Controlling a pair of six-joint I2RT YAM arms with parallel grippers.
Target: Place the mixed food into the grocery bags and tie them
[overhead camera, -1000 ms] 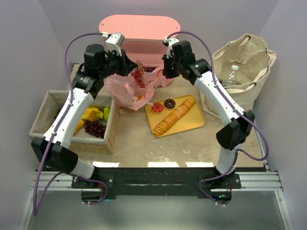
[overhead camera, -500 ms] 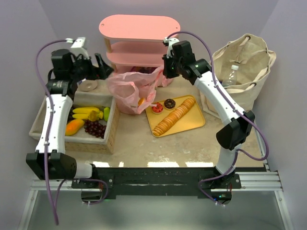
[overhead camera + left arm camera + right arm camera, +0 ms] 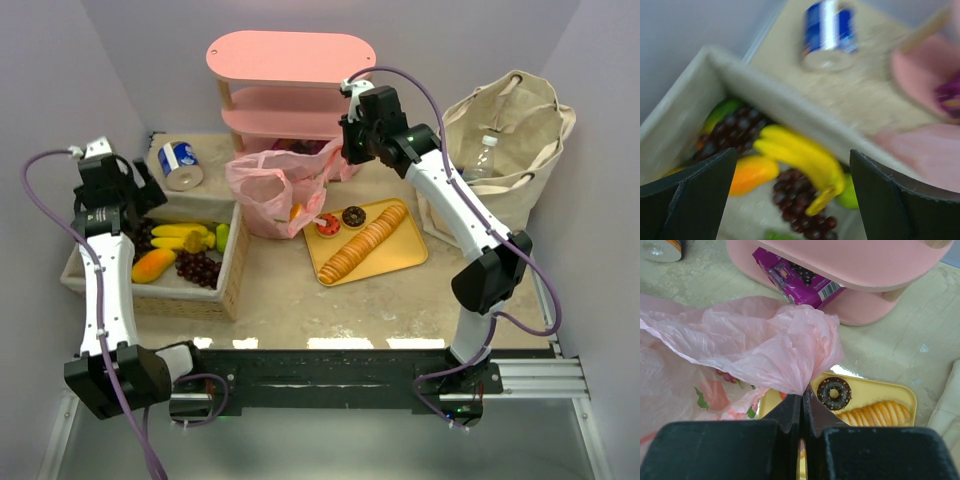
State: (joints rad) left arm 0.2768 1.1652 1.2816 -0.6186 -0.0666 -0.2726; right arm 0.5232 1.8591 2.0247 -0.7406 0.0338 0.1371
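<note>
Right wrist: right gripper (image 3: 801, 403) pinches the pink bag (image 3: 765, 347). Left gripper (image 3: 792, 187), spread, hovers over the left-edge basket (image 3: 750, 90). Filling step: next, probably grasp a banana (image 3: 800, 156).

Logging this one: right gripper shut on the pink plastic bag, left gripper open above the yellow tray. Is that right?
Not quite. The left gripper is open, but it hangs above the woven basket, not the yellow tray; the left wrist view shows this. The right gripper is shut on the pink plastic bag, as you say.
</note>
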